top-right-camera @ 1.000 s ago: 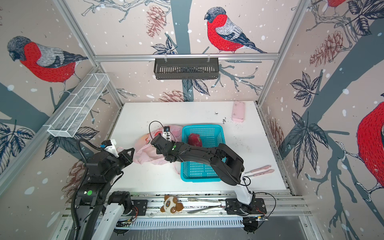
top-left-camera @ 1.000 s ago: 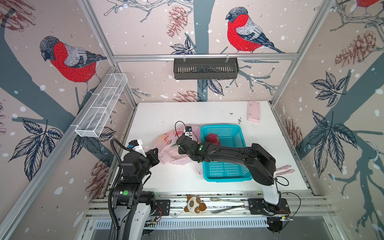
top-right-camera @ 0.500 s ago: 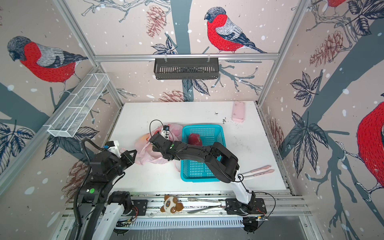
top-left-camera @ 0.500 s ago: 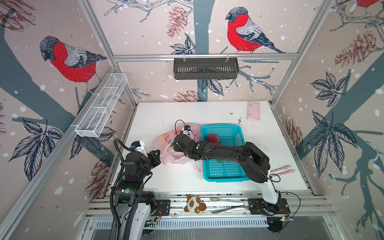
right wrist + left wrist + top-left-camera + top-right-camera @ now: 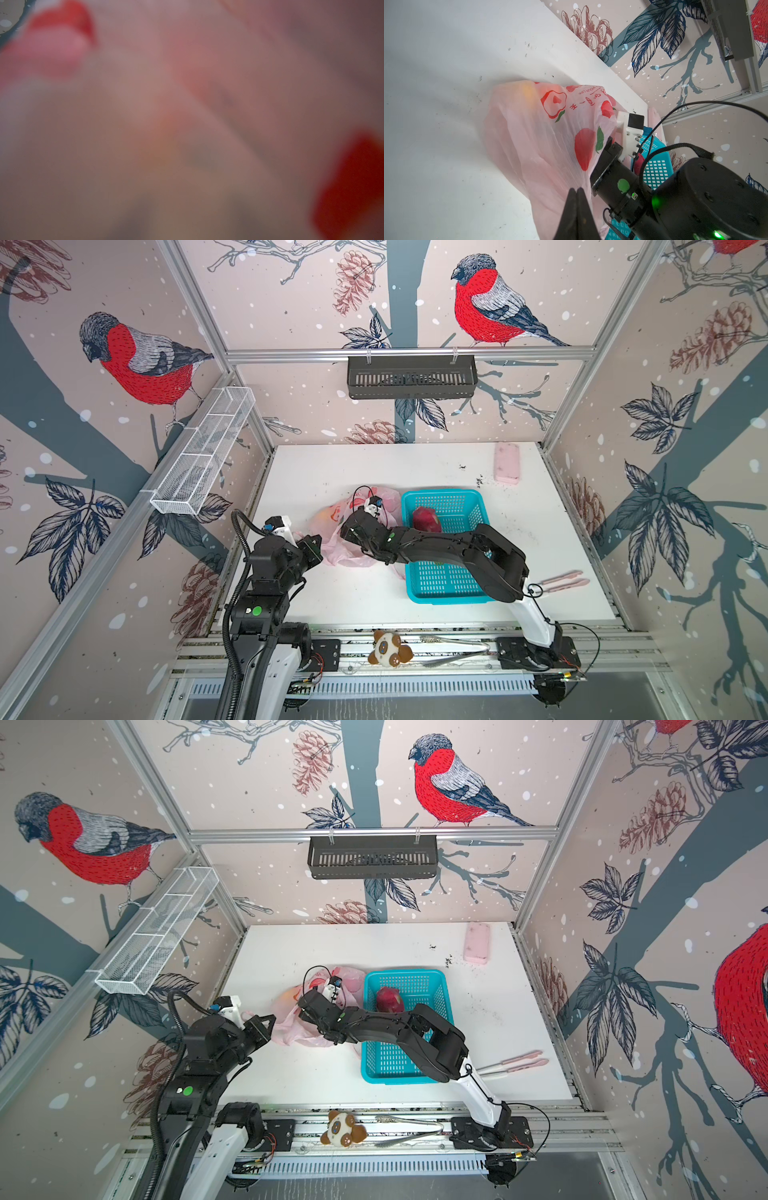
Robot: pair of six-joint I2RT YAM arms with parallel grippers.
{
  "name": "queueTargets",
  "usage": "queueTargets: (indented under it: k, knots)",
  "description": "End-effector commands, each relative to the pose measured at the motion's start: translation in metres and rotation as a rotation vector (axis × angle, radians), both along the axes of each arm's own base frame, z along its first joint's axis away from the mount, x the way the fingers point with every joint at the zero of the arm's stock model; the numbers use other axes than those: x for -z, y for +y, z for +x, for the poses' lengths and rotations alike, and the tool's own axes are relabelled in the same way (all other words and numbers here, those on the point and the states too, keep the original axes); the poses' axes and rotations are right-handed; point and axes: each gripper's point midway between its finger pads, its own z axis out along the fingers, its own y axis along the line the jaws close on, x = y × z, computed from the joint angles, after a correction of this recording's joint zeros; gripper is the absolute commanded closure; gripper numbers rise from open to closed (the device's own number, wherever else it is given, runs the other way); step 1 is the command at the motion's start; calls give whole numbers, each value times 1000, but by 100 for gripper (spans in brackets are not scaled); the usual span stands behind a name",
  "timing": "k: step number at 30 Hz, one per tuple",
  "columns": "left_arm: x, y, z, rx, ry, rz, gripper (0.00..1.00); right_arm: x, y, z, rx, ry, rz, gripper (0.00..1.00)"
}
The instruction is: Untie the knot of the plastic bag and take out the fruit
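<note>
Blur fills the right wrist view, all soft pink with a few red patches, and nothing in it is sharp enough to name. In both top views the plastic bag (image 5: 338,549) (image 5: 291,1029) lies on the white bench (image 5: 332,472), right beside the left wall of the blue basket (image 5: 442,600). The right gripper (image 5: 353,527) reaches over from the basket side and its front end is buried in the pink plastic, and its jaws are partly open. The left gripper (image 5: 318,539) (image 5: 576,190) sits at the bag's near left edge. In the left wrist view its jaws are pressed together and pinch a bunched fold of the bag, and the plastic runs in tight lines toward them. The knot cannot be made out in any view. Through the thin plastic an orange fruit (image 5: 328,514) (image 5: 527,90) shows only as a fuzzy glow in the far left part of the bag, and its edge is not clear. How much other fruit is in the bag cannot be seen. One red dragon fruit (image 5: 426,519) lies in the far part of the basket. The right arm (image 5: 457,543) crosses over the basket and hides much of its floor.
</note>
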Motion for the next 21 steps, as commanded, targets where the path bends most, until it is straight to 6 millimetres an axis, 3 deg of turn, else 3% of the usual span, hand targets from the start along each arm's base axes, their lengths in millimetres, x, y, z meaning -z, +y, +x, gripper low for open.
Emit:
queueTargets:
  k: [1, 12, 21]
  knots:
    - [-7, -5, 3, 28, -32, -7, 100, -4, 2, 11, 71, 7, 76, 41]
    - [-7, -14, -6, 77, -10, -11, 100, 1, 2, 28, 168, 28, 142, 42]
    - [-3, -17, -9, 94, 0, -12, 100, 22, -4, 37, 215, 89, 183, 42]
